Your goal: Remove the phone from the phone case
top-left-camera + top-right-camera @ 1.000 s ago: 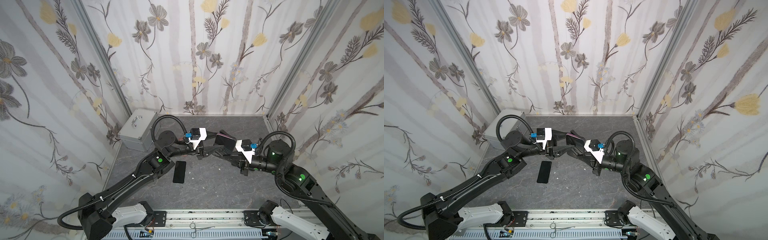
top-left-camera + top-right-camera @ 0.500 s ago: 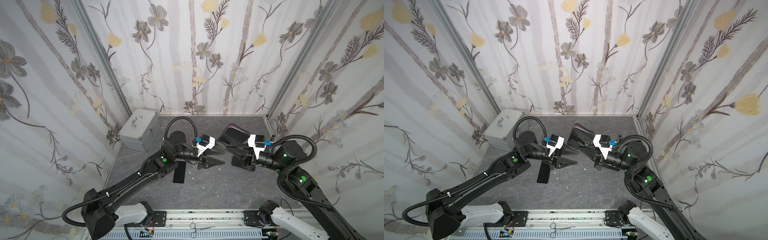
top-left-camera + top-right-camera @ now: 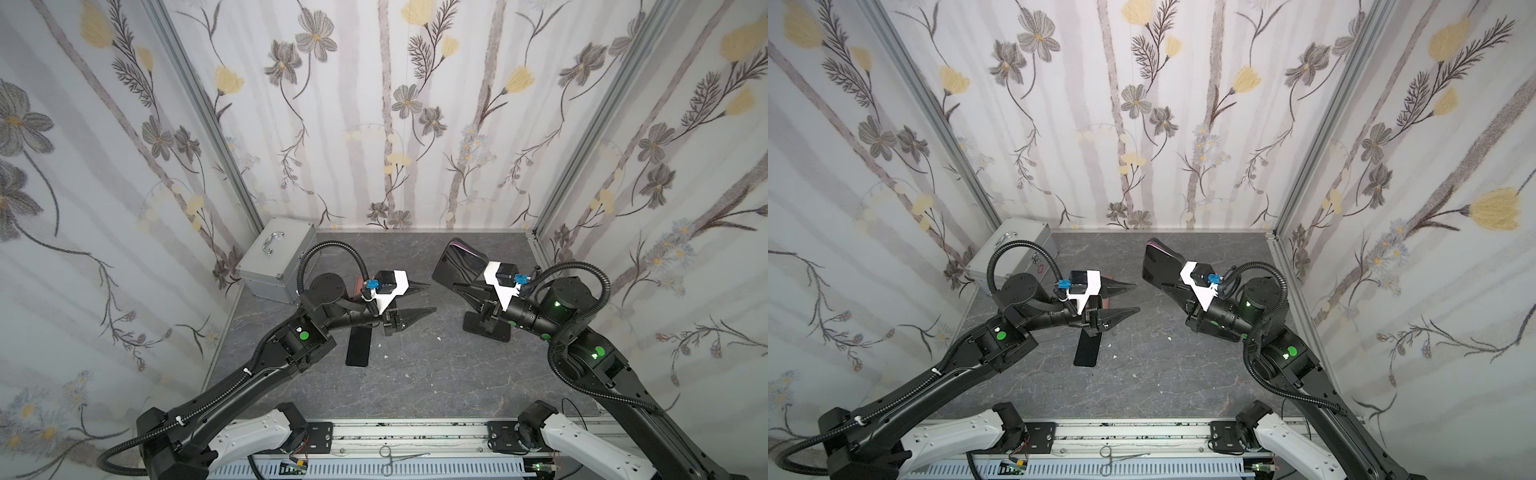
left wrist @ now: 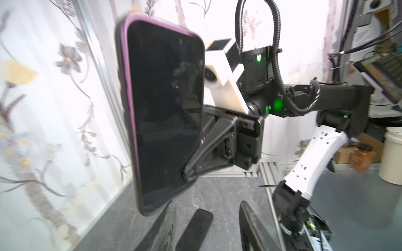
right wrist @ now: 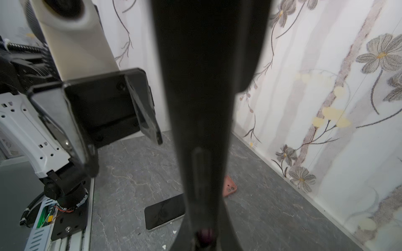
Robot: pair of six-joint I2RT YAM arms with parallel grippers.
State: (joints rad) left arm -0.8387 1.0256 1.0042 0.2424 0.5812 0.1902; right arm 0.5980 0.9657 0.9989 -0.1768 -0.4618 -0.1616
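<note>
Floral-papered walls (image 3: 415,124) close in three sides of a grey stone-patterned tabletop (image 3: 415,386). Two black robot arms reach in from the near rail: the left arm (image 3: 266,361) slants toward the middle, and the right arm (image 3: 582,349) bends in from the opposite side. A silver metal box with a carry handle (image 3: 276,257) stands in the far left corner, close to the walls.

The right gripper (image 4: 188,173) is pinched on the dark-screened phone in its purple-rimmed case (image 4: 163,108), gripping one long edge close to a corner. The phone is held up clear of the table, tilted, right of centre and toward the back wall in both top views. Its screen faces the left arm's wrist camera. The purple rim runs along the top and one long side of the screen, so the phone sits inside the case.

The left gripper (image 3: 419,300) hovers above the table left of centre. Its fingers are spread with nothing between them and point toward the held phone, well apart from it.

A flat black slab (image 3: 488,330) lies on the table under the right wrist. A second black phone (image 3: 358,345) lies flat beneath the left wrist. Near it, toward the back wall, lies a salmon-pink phone case with a camera cut-out (image 5: 229,187). Steel forceps (image 3: 399,459) rest on the front rail.
</note>
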